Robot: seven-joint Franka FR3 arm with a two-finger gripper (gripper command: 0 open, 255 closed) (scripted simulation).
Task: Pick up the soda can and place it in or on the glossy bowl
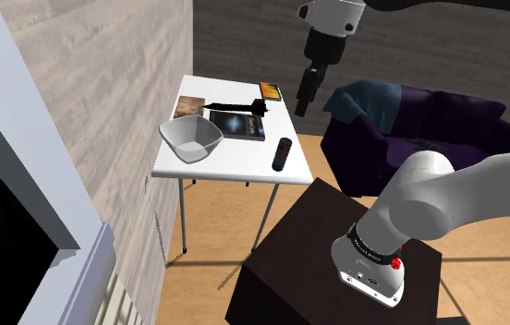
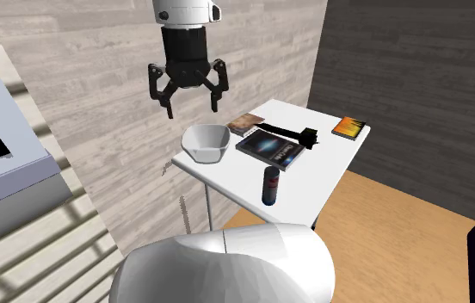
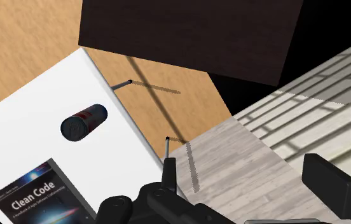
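White, the counter (image 1: 235, 168) stands against a wood-plank wall and carries all the things. High above the counter hang the arm's black jaws, spread well apart and clasping nothing. A dark book (image 2: 270, 148) titled Clean Code lies flat at the counter's middle. The pale glossy bowl (image 2: 207, 142) sits by the counter's wall-side edge, just beside the book. The soda can (image 3: 84, 121), dark with a red band, stands upright near the counter's edge towards the stand, apart from both.
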